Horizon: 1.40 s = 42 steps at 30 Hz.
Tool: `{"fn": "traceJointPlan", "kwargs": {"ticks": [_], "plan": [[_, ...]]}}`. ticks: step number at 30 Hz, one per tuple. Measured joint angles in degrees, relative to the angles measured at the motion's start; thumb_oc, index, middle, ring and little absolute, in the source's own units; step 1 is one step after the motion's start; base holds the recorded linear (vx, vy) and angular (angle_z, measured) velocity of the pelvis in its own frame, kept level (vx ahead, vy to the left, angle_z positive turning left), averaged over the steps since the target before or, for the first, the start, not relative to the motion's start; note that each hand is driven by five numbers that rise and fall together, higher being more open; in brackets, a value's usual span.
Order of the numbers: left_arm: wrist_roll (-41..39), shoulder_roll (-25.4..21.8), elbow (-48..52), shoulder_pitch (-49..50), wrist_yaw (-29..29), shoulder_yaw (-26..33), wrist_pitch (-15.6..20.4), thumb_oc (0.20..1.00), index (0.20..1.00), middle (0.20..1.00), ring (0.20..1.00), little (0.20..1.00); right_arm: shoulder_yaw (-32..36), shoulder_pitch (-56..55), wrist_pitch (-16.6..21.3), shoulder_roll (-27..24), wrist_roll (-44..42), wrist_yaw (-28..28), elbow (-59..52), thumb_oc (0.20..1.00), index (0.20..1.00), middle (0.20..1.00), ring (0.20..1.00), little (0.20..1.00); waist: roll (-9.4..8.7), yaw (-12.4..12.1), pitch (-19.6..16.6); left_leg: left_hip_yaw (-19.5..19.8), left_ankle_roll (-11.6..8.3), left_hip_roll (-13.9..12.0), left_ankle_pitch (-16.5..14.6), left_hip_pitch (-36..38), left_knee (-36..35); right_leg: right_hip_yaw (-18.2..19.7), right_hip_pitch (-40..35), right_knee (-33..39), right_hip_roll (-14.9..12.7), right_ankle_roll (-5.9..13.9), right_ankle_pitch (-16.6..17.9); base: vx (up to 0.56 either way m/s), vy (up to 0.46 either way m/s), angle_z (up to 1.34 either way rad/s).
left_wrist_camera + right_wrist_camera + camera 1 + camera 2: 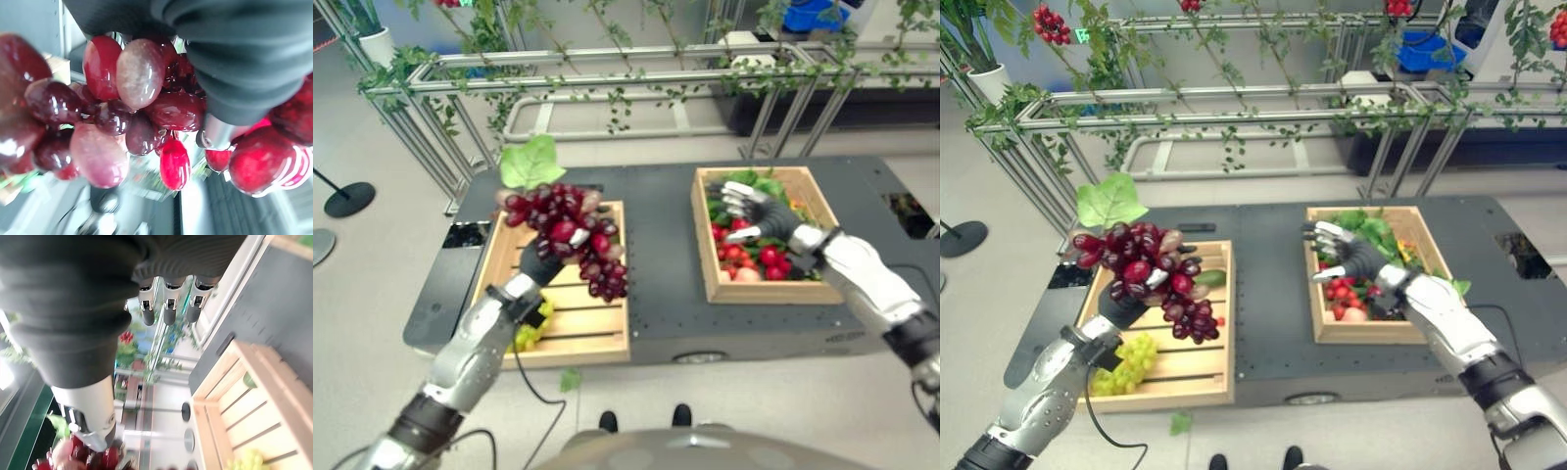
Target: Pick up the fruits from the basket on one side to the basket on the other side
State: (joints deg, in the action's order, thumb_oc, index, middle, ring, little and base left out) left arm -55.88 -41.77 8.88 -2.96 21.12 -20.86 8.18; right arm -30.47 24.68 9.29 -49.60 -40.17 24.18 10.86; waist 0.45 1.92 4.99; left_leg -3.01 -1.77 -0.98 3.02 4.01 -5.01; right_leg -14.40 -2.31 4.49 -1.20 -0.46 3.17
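Our left hand (1126, 299) grips the red grapes (1146, 269), lifted above the left basket (1197, 367), a soft, dangling cluster we judge best held near its stem, while our right hand (1347, 257) hovers open over the right basket (1315, 294).

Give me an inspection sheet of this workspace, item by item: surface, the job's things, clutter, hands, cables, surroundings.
Surface: dark table carrying two wooden baskets.
Job's things: red grapes with a green leaf, held up over the left basket; green grapes lie in that basket's near corner. The right basket holds red fruits and greens.
Clutter: one small green item in the left basket; a leaf on the floor.
Hands: left hand is closed on the red grapes; right hand is open, fingers spread above the right basket.
Cables: nothing seen apart from the robot's own.
Surroundings: metal frame with trailing vines behind the table; stanchion base on the floor.
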Motion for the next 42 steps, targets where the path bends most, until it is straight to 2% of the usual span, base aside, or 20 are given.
{"fn": "traceJointPlan", "kwargs": {"ticks": [3, 8, 14, 23, 35, 42], "plan": [[0.0, -2.4, 0.0, -2.9, 0.4, -3.3, -0.1, 0.2, 0.2, 0.2, 0.2, 0.2, -4.1, 2.5, -0.9, 1.6, 0.0, 0.6, 0.2, 1.0, 1.0, 1.0, 1.0, 1.0, -0.09, 0.0, -0.8, 0.0, -0.08, 0.0, -0.1, 0.4, 0.0, 0.0, -0.5, 0.3, 0.0, -0.02, 0.0, 0.0, 0.0, 0.0], [0.1, -3.8, 0.1, -7.9, 1.4, -7.3, -0.1, 0.2, 0.2, 0.2, 0.2, 0.2, -9.9, 5.6, -2.8, 3.0, -2.4, 3.9, -2.0, 1.0, 1.0, 1.0, 1.0, 1.0, -0.08, 0.1, -1.5, 0.0, -0.09, -0.1, -0.1, 0.4, 0.0, 0.0, -0.6, 0.3, 0.1, -0.17, 0.2, 0.0, 0.0, 0.0], [0.1, -4.5, 1.0, -10.1, 2.1, -8.7, -0.1, 0.2, 0.2, 0.2, 0.2, 0.2, -14.8, 7.1, -5.6, 3.6, -6.2, 6.8, -3.8, 1.0, 1.0, 1.0, 1.0, 1.0, 0.04, 0.1, -2.0, 0.0, -0.09, -0.1, -0.1, 0.4, 0.0, 0.0, -0.6, 0.3, 0.1, -0.18, 0.2, 0.0, 0.0, 0.0], [0.3, -4.5, 1.0, -11.2, 2.9, -9.5, -0.1, 0.2, 0.2, 0.2, 0.2, 0.2, -15.4, 7.1, -7.3, 6.2, -7.8, 8.5, -5.2, 1.0, 1.0, 1.0, 1.0, 1.0, 0.06, 0.2, -2.1, 0.0, -0.09, 0.0, -0.1, 0.5, 0.0, 0.0, -0.5, 0.3, 0.1, -0.18, 0.2, 0.0, 0.0, 0.0], [1.2, -4.2, 1.0, -13.0, 4.1, -10.2, -0.1, 0.2, 0.2, 0.2, 0.2, 0.2, -19.2, 7.2, -10.5, 6.4, -8.9, 11.7, -10.2, 1.0, 1.0, 1.0, 1.0, 1.0, 0.09, 0.2, -3.0, 0.0, -0.09, -0.1, -0.1, 0.9, 0.0, 0.0, -0.9, 0.2, 0.1, -0.18, 0.2, 0.0, 0.0, 0.0], [1.3, -2.6, 1.0, -13.5, 4.1, -10.2, 0.0, 0.2, 0.2, 0.2, 0.2, 0.2, -19.6, 7.0, -12.2, 11.0, -12.6, 11.7, -10.7, 1.0, 1.0, 1.0, 1.0, 1.0, 0.44, 0.2, -3.6, 0.0, -0.24, -0.1, -0.2, 1.4, 0.0, 0.1, -1.3, 0.2, 0.1, -0.18, 0.2, 0.0, 0.0, 0.0]]}}
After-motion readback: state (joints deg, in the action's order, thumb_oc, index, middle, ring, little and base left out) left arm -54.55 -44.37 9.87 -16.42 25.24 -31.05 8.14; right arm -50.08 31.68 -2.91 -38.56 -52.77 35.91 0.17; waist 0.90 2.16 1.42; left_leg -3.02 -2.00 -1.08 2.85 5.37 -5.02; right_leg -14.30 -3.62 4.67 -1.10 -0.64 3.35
